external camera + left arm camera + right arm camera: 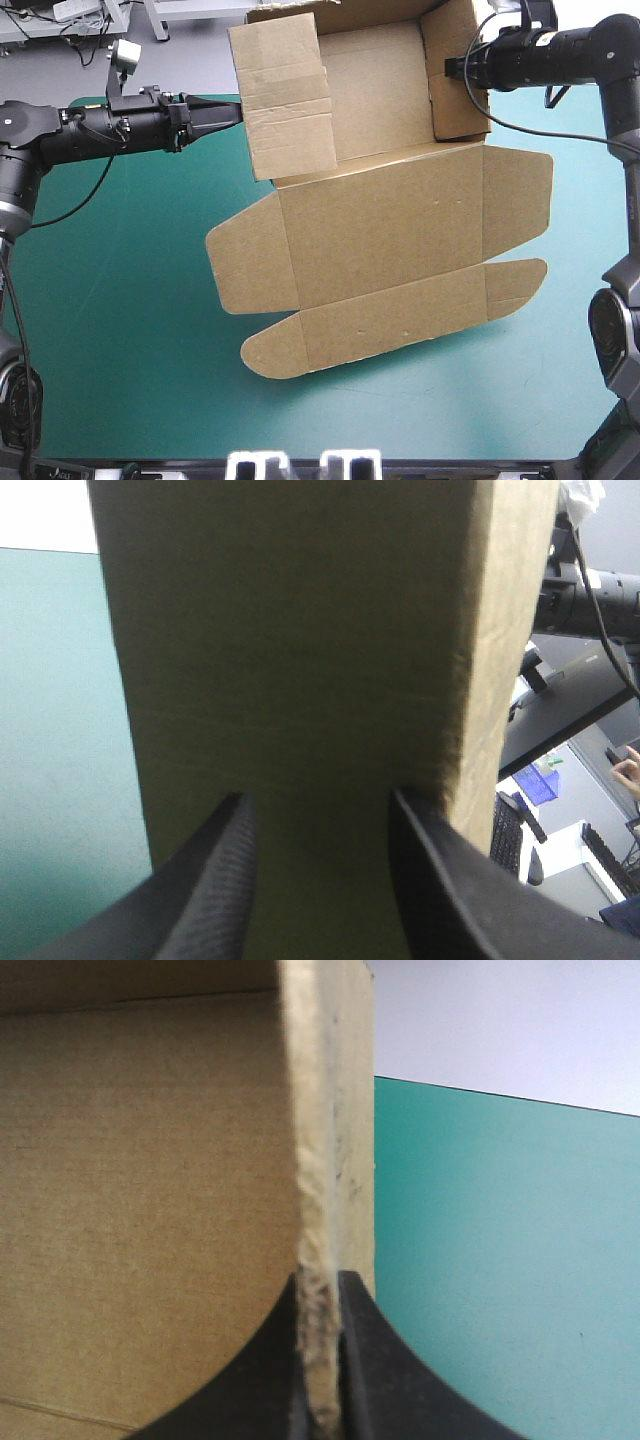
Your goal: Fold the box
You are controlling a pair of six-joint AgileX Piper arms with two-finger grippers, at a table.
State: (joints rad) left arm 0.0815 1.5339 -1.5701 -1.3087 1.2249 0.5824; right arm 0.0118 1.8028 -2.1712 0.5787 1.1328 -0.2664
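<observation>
The brown box [380, 250] lies partly formed on the teal-green cover, its near panels flat and its far part lifted into walls. My left gripper [232, 108] is open and sits against the outer face of the raised left wall [285, 95]. In the left wrist view the fingers [225, 880] stand apart with that board [300, 630] filling the space just ahead. My right gripper [452, 68] is shut on the box, pinching the edge of the raised right wall [455, 90]. The right wrist view shows that board edge [325, 1140] clamped in the gripper [320, 1305].
Flat side flaps [250, 265] [515, 200] and a long front flap [380, 330] spread over the table's middle. Bare teal-green cover [120, 330] lies to the left and near side. The table's far edge runs just behind the raised walls.
</observation>
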